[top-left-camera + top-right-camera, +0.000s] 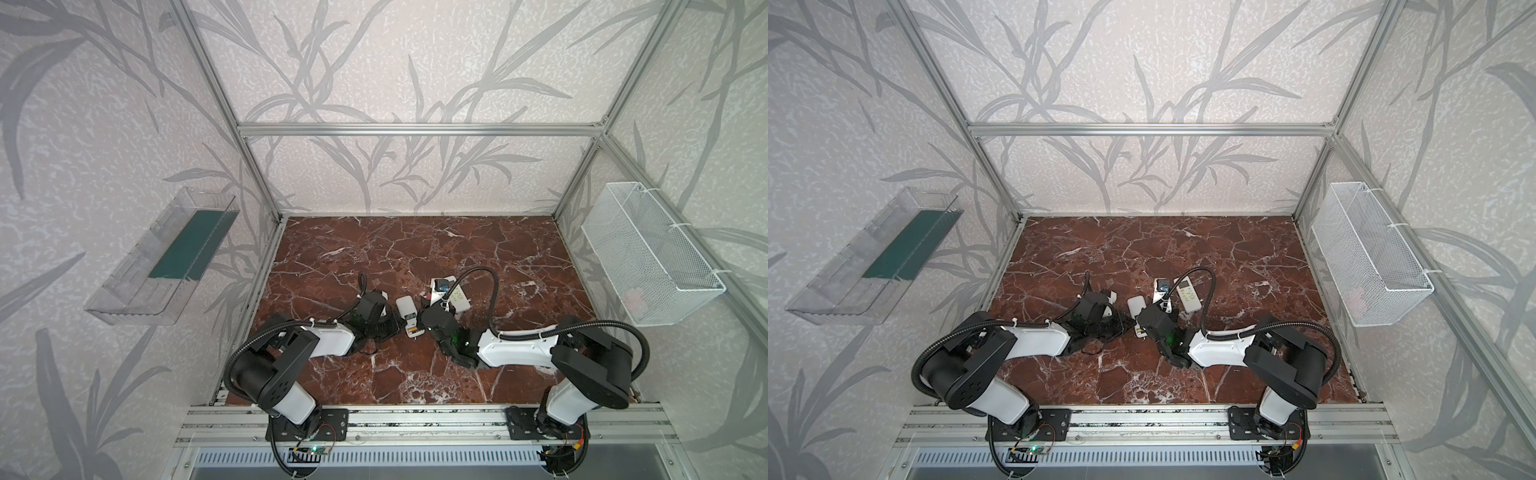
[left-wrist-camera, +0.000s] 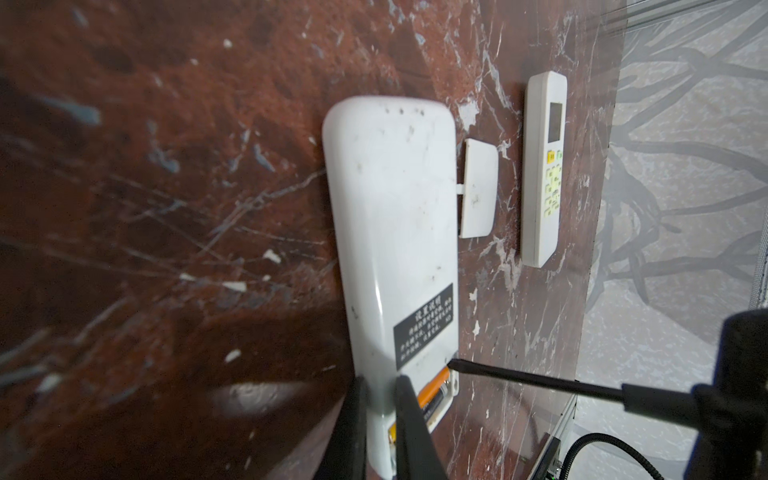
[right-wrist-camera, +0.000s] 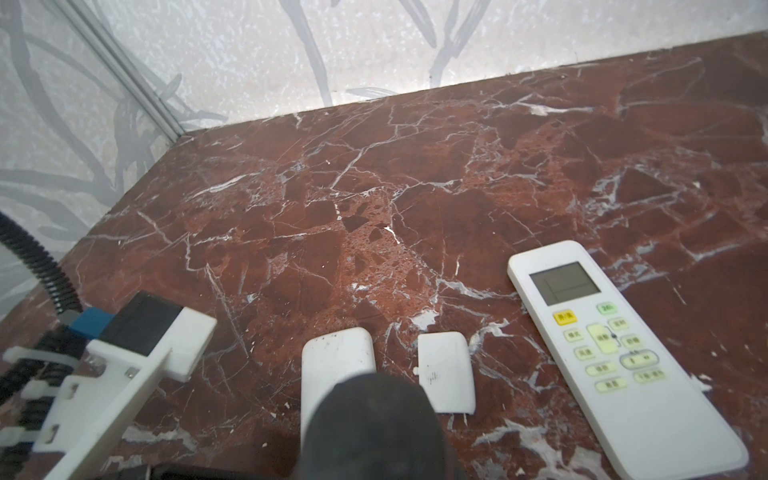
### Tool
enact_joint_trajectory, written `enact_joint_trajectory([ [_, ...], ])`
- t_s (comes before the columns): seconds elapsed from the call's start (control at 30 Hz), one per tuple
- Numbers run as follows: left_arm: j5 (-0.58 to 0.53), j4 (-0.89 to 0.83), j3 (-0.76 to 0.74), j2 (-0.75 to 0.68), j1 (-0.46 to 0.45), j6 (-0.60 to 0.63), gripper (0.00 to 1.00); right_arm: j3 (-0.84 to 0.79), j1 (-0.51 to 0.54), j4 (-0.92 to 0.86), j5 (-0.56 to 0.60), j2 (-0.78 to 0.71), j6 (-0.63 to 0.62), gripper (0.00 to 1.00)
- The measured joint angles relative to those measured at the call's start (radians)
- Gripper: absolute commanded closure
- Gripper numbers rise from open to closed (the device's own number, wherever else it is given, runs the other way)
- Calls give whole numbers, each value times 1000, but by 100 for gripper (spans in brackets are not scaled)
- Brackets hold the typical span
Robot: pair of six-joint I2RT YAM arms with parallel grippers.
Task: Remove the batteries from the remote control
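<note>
Left gripper (image 2: 381, 380), nearly closed, pinches the left wall of the face-down remote (image 2: 390, 199) at mid-table. Orange batteries (image 2: 434, 392) sit in its open bay (image 2: 428, 365) at the near end. Right gripper (image 2: 719, 401) is clamped on a screwdriver (image 2: 540, 384), tip at the bay's edge. One loose white cover (image 2: 478, 189) lies between this and a second remote (image 2: 542, 166), further right.

1. I see a red-brown marble table (image 1: 374, 249) with white veins, walled at the back and along both sides.
2. A white remote (image 2: 390, 216) lies face down near the middle of it, with its battery bay uncovered at one end.
3. A small white cover (image 2: 478, 187) lies flat just beside that remote.
4. A second remote (image 3: 615, 353) lies face up with its screen and buttons showing. It is on the cover's far side and clear of both.
</note>
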Motion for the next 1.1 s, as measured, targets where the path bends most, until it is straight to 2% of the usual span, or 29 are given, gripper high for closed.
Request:
enact_joint_trajectory([
  [0.57, 30, 76, 0, 42, 4, -16, 90, -111, -66, 54, 5, -69, 270, 100],
  [0.77, 32, 79, 0, 42, 3, -16, 90, -136, -71, 63, -4, -92, 302, 100],
  [1.1, 42, 73, 15, 48, 2, -12, 91, -142, -84, 77, -26, -106, 282, 100],
])
